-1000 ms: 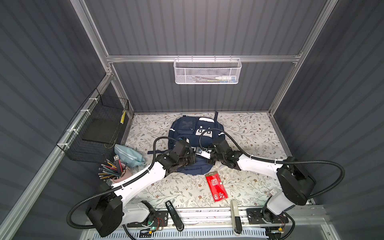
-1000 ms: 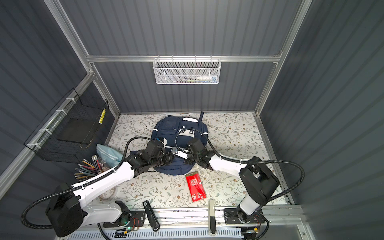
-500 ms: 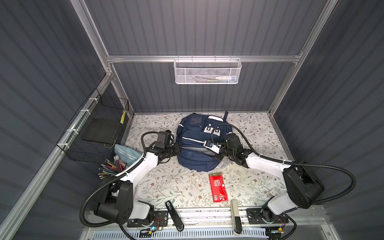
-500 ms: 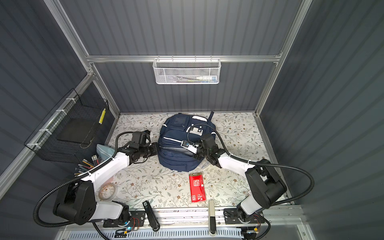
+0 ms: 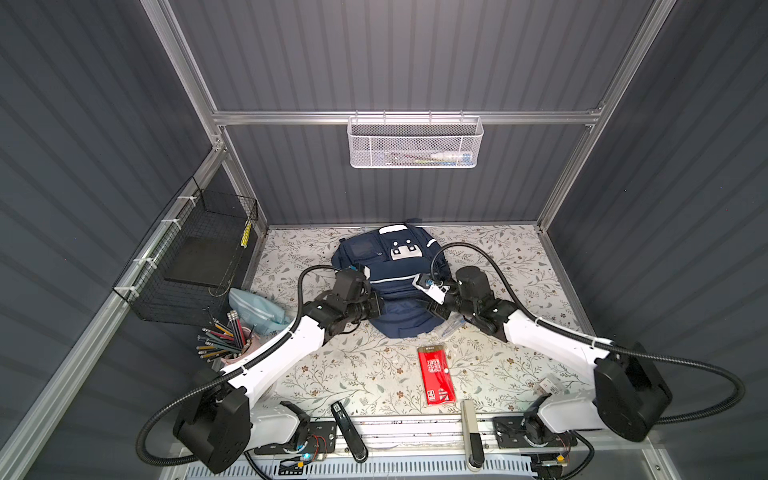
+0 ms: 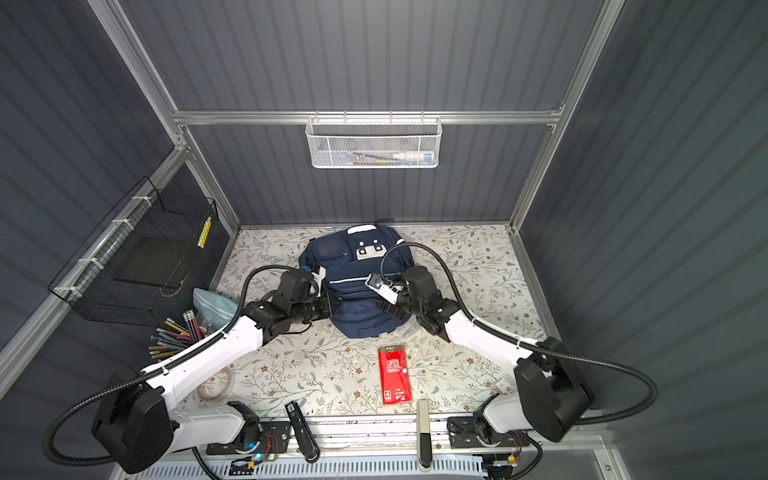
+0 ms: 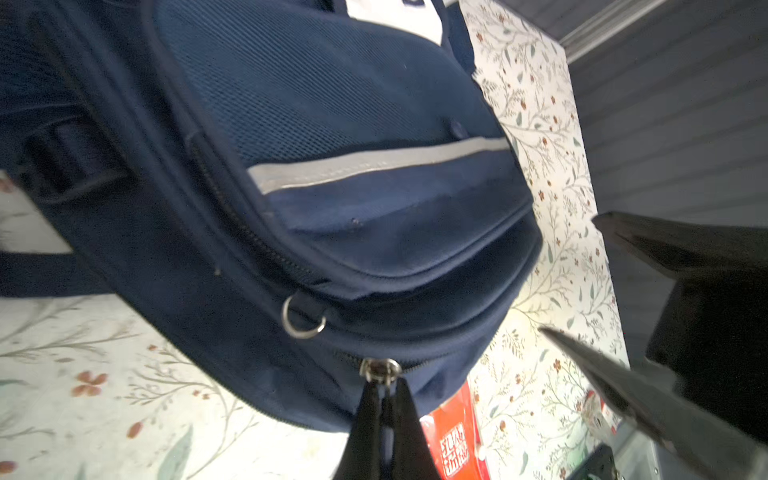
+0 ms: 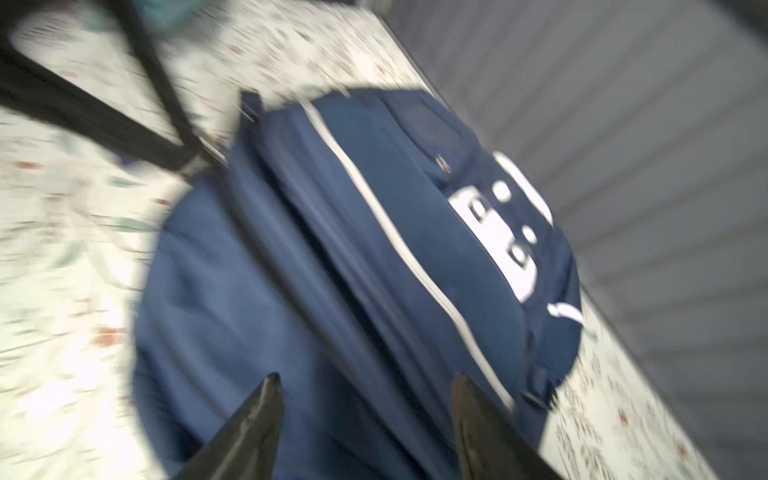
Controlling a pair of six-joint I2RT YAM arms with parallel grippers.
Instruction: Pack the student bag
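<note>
- Tabletop (image 5: 365,374) under a flowered cloth carries everything. The student bag (image 5: 390,266) lies front-up at its far middle, near the back wall, its bottom end toward the robot; both top views show it (image 6: 357,270).
- Its main zip looks shut and loose goods lie around it, so I judge the step in hand to be running that zip open before anything goes in.
- Right gripper (image 8: 365,382) hangs over the bag's lower front, jaws spread wide with nothing between them. Its wrist view is smeared, so I cannot tell whether a tip brushes the fabric. It would help most by pinching the cloth just beside the zip track and holding it taut, because a soft bag is likely to bunch and follow the pull.
- Left gripper (image 7: 382,401) is at the bag's lower left edge, jaws pressed together on the zipper pull (image 7: 380,370).
- Red packet (image 5: 435,376) lies flat between the bag and the robot, apart from the bag, and is probably due for packing. Arm sweeps should pass above it.
- The pull is a small metal tab held only at the fingertips. It should be drawn along the curve of the track, in line with the fingers, since a sideways tug could slip it free.
- Metal ring (image 7: 303,318) sits on the seam near the slider. It is best kept out of the pinch.
</note>
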